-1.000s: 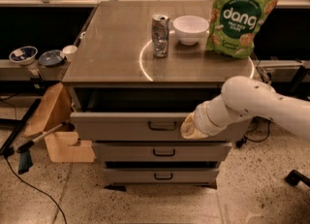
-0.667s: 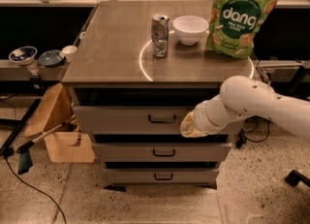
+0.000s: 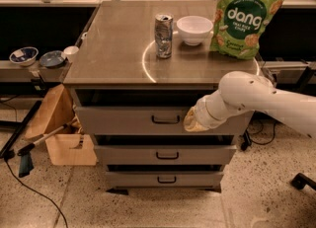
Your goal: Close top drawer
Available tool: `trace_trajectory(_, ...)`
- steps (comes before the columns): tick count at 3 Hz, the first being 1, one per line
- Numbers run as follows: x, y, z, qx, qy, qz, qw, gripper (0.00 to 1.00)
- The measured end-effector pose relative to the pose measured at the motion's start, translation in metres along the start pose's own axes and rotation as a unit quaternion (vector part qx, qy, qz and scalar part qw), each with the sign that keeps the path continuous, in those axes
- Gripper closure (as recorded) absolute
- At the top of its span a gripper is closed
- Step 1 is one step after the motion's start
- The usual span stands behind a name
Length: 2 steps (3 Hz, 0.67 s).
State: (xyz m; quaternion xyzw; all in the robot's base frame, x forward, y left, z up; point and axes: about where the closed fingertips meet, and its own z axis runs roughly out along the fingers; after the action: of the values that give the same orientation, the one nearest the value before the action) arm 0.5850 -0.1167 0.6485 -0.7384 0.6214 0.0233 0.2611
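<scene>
Since a second ago the gripper has moved inward with the top drawer, whose front now sits further back under the cabinet top, so the dark opening above it is narrower. The gripper's pale tip is against the drawer front, just right of the small loop handle, at the end of the white arm reaching in from the right. Whether it is open or shut I cannot tell; it seems to grip nothing and simply presses on the flat panel.

The drawer looks well in but not fully shut, since the front seems to stand a little proud of the two lower drawers. The next move likely calls for opening the gripper and backing it off the drawer front, without sliding sideways onto the handle. On top, a can, a white bowl and a green snack bag stand well apart from the work.
</scene>
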Motion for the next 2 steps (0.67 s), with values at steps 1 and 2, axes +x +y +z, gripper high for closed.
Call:
trace_trajectory(1, -0.002, 0.004, -0.001, -0.001, -0.004, 0.002, 1.0, 0.51)
trace_trajectory(2, 0.0, 0.029, -0.032, 0.01, 0.009, 0.023, 0.9996, 0.2)
